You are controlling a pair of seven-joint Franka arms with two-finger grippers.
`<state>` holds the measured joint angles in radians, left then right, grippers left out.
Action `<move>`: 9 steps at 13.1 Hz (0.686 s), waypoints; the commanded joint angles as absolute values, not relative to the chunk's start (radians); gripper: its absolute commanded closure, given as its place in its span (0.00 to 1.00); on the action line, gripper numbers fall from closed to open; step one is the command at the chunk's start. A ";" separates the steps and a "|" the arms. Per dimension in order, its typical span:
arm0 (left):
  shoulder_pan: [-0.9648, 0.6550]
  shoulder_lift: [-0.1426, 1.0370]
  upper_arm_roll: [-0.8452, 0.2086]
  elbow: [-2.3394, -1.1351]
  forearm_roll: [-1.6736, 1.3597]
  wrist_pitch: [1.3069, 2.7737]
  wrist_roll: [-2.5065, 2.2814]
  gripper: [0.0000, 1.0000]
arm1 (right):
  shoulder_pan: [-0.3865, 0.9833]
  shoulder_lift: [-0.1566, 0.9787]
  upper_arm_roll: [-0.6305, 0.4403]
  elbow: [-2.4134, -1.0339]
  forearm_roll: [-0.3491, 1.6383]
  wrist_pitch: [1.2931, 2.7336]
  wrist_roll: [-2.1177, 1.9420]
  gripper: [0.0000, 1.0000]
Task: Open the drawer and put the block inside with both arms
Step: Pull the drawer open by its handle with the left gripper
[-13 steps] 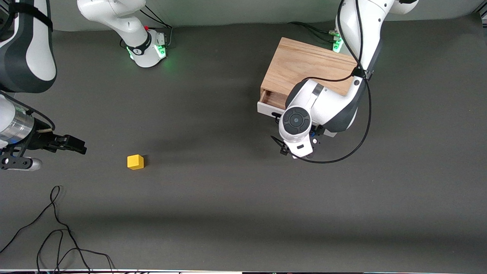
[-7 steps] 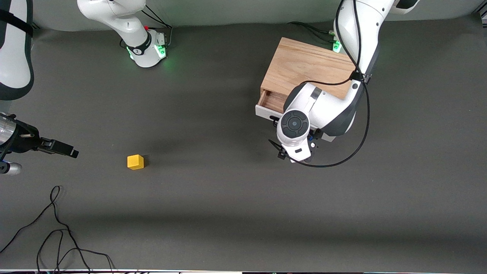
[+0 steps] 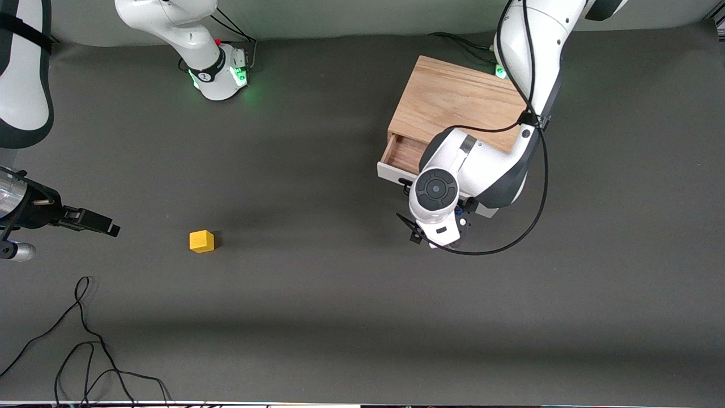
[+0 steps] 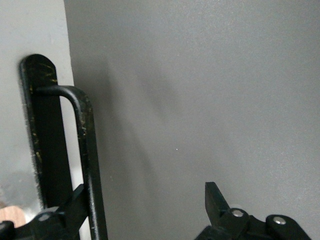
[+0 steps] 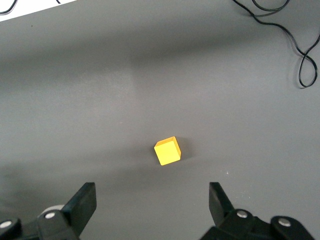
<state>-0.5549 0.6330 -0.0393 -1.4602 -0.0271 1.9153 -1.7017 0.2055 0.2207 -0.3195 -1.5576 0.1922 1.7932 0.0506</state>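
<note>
From the front: one yellow block point(image 3: 201, 241) on the worktop point(image 3: 317, 317) toward my right arm's end; one drawer point(image 3: 403, 158) partly out. Left wrist: my left gripper point(image 4: 145, 212), jaws apart around the handle point(image 4: 85, 150). Right wrist: my right gripper point(image 5: 152, 205), jaws apart over the worktop near the block point(image 5: 167, 151).

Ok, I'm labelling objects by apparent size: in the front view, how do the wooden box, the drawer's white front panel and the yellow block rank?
Largest to smallest:
1. wooden box
2. white front panel, partly hidden by the left arm, so its full extent is unsure
3. yellow block
</note>
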 commanded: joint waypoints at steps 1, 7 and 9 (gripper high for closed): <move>-0.557 0.689 -0.040 -1.355 -0.014 1.940 -1.717 0.00 | 0.224 0.186 -0.319 -1.572 0.148 1.798 0.029 0.00; -0.558 0.690 -0.040 -1.348 -0.014 2.012 -1.715 0.00 | 0.255 0.143 -0.324 -1.652 0.143 1.833 0.043 0.00; -0.558 0.690 -0.040 -1.348 -0.012 2.035 -1.715 0.00 | 0.253 0.144 -0.325 -1.649 0.143 1.838 0.040 0.00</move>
